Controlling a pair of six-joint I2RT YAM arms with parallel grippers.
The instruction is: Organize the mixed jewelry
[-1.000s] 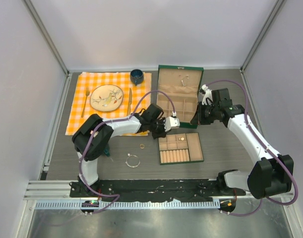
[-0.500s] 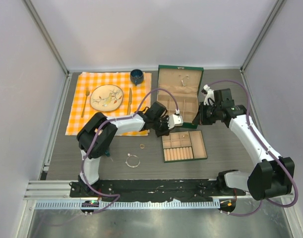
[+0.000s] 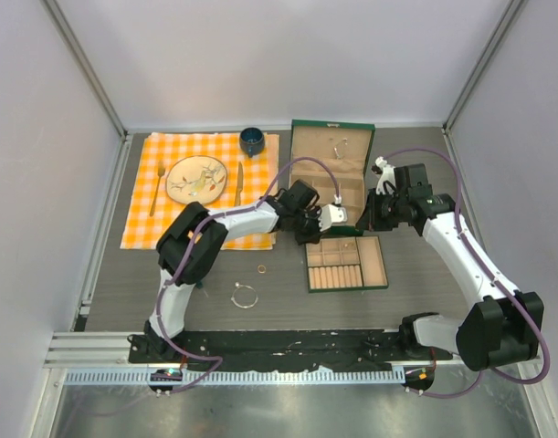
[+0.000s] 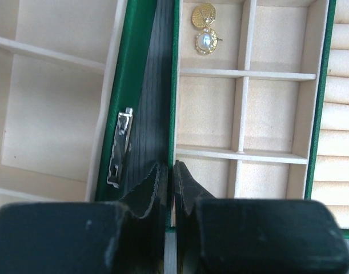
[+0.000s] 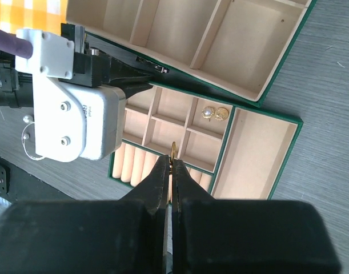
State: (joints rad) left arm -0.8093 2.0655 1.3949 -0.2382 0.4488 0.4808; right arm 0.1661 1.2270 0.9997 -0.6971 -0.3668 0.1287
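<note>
The mixed jewelry is spread around. A gold ring [image 3: 261,268] and a silver wire bangle [image 3: 245,296] lie on the grey table. Two gold studs [image 4: 204,28] [image 5: 215,113] rest in a small compartment of the green tray [image 3: 385,265]. My left gripper [image 3: 311,239] [image 4: 169,166] is shut on the tray's green side wall [image 4: 175,85], beside the open green box [image 3: 331,128]. My right gripper [image 3: 364,222] [image 5: 173,160] hangs above the tray [image 5: 288,154], shut on a small gold piece [image 5: 173,149] that sticks out edge-on from its tips.
An orange checked cloth [image 3: 142,214] at the back left carries a plate [image 3: 195,179], gold cutlery [image 3: 157,185] and a dark cup [image 3: 252,140]. The box's metal latch [image 4: 120,147] sits just left of my left fingers. Enclosure walls stand on both sides.
My left arm has stretched to the right, dragging the tray with it toward the right and closer to the box. The right gripper has stayed in place with its gold piece.
</note>
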